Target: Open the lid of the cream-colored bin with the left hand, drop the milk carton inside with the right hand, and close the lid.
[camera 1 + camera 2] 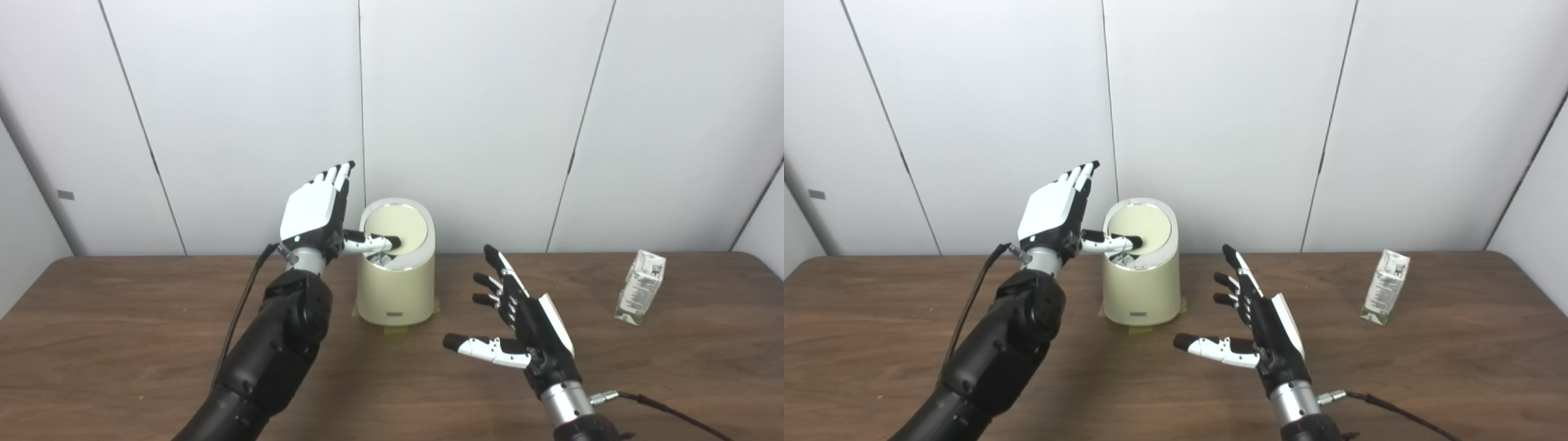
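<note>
Left eye view, nearest first: my right hand (520, 327) hovers empty over the brown wooden table (122, 343), fingers spread. The milk carton (640, 286) stands upright, well apart to its right; I judge it light and crushable, best gripped across its flat sides. Farther back my left hand (315, 214), fingers together, presses its thumb on the cream-colored bin (397, 288)'s tilted lid (398, 228). White wall panels (245, 92) stand behind.
</note>
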